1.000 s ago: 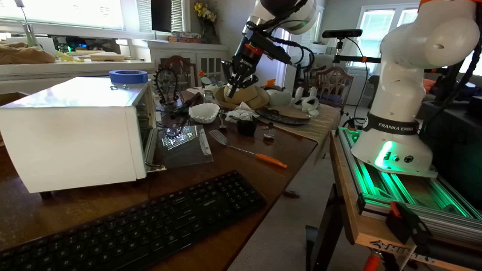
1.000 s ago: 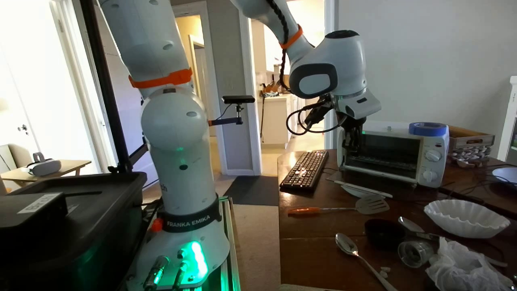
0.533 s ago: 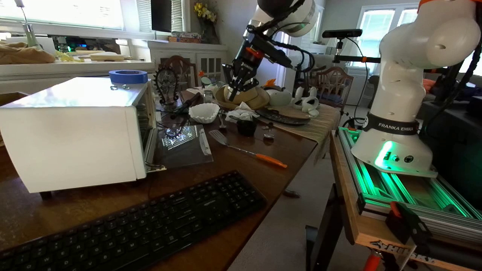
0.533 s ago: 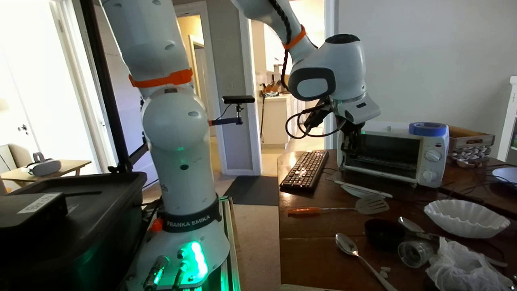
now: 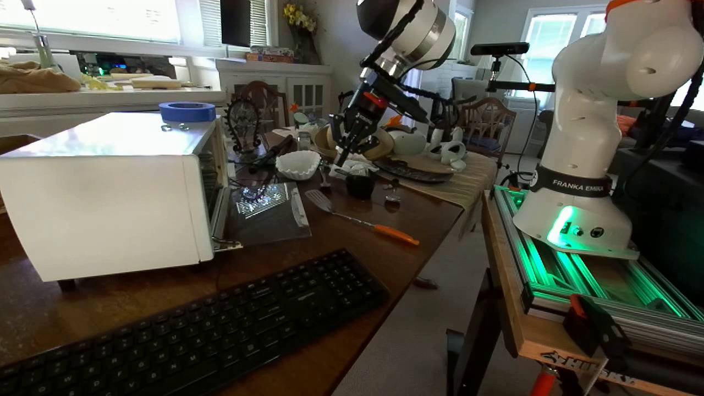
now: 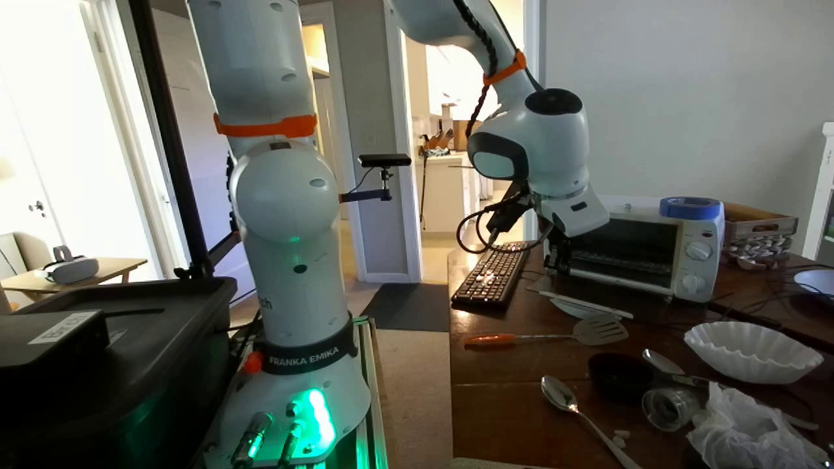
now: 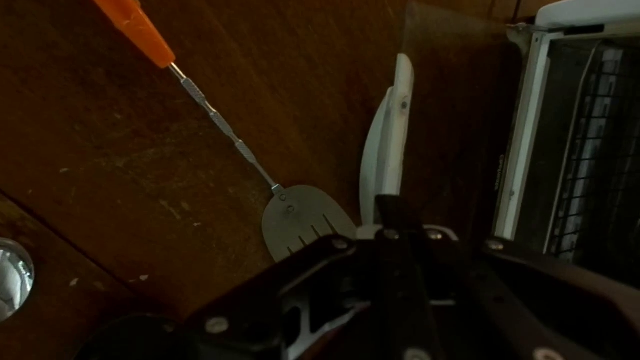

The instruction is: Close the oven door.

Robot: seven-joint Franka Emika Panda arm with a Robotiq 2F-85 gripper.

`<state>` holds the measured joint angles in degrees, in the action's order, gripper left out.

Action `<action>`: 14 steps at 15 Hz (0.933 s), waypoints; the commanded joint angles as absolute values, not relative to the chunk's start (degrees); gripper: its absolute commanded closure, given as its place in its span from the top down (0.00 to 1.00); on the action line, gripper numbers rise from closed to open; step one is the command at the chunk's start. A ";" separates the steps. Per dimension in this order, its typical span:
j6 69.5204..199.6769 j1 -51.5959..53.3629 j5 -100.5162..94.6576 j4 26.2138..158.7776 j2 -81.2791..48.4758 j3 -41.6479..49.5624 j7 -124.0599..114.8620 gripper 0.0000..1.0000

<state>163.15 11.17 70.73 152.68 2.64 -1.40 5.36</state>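
Note:
The white oven [image 5: 104,214] stands on the table with its front open; its dark inside and wire rack show in the wrist view [image 7: 595,150]. It also shows in an exterior view [image 6: 700,254]. The oven door [image 5: 272,228] is folded down, its glass pane lying low in front of the oven, with a pale handle along the outer edge. The door's handle shows in the wrist view [image 7: 398,130]. My gripper [image 7: 392,206] is shut and empty, pointing down, its tips overlapping the handle's near end in the wrist view. It is above the table in both exterior views [image 5: 339,160] [image 6: 555,266].
A spatula with an orange handle [image 5: 396,234] lies beside the door. A black keyboard [image 5: 220,324] lies near the oven's side. Blue tape [image 5: 187,111] sits on the oven. A white fluted bowl [image 6: 752,352], a black cup [image 6: 619,376] and a spoon [image 6: 559,394] are on the table.
My gripper has moved down, most of it in the last half second, and slightly toward the keyboard side. The oven and its lowered door have not moved.

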 commanded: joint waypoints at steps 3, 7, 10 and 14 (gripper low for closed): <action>164.00 10.66 86.70 146.37 -7.09 -1.10 21.87 0.00; 163.71 10.30 92.80 141.40 -14.01 -1.24 28.09 0.00; 163.43 10.59 95.64 137.89 -18.41 -1.54 30.48 0.00; 163.16 10.53 92.56 140.39 -15.71 -1.23 27.88 0.01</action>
<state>163.16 10.53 92.56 140.39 -15.70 -1.23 27.88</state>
